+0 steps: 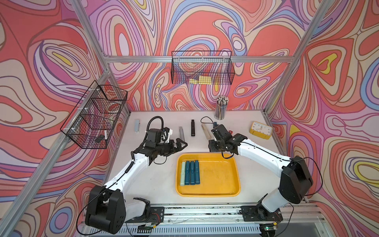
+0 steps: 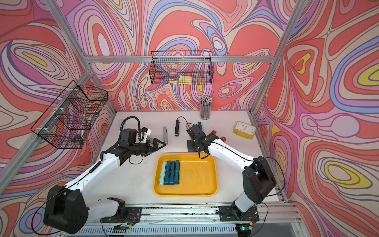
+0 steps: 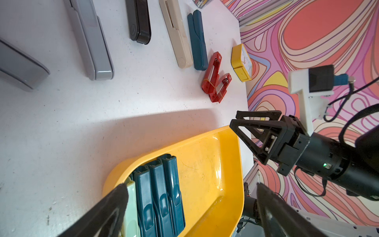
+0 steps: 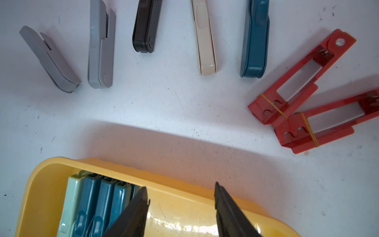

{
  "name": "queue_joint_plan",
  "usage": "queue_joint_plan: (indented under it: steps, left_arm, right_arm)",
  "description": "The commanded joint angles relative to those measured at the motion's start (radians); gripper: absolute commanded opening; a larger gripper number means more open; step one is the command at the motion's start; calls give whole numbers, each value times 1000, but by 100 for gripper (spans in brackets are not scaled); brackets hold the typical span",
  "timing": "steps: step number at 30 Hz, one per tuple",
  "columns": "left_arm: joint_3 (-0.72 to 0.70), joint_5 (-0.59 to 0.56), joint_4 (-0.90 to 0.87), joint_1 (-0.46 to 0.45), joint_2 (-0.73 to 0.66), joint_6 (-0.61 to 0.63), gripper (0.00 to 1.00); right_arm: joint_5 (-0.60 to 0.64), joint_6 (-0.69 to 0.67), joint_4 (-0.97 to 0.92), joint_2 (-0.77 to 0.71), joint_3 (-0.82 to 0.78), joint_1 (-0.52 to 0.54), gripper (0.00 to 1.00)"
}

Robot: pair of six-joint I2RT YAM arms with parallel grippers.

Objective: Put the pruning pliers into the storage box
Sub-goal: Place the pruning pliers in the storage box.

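Both left gripper (image 1: 182, 144) and right gripper (image 4: 181, 194) hover open beside storage box (image 1: 217, 176).

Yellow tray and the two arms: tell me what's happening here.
The robot is loading pruning pliers into the yellow tray. Four lie in it: one pale green, three teal. The left pincer and right pincer are open and empty near its far edge. Two grey, one black, one beige, one teal and two red pliers wait on the table.

No legible txt; clock (image 1: 260, 130) numerals too blurred.
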Motion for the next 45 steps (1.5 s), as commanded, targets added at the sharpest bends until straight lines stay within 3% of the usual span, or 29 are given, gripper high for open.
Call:
queue_joint_plan:
  steps: [1, 24, 45]
  left_arm:
    - [49, 16, -8, -4, 37, 25, 99]
    - [203, 34, 36, -10, 221, -4, 99]
    - [243, 24, 43, -12, 296, -12, 99]
  right_arm:
    - [-38, -50, -10, 32, 41, -30, 56]
    - [-117, -221, -21, 364, 336, -279, 50]
    - [-173, -269, -18, 532, 470, -351, 50]
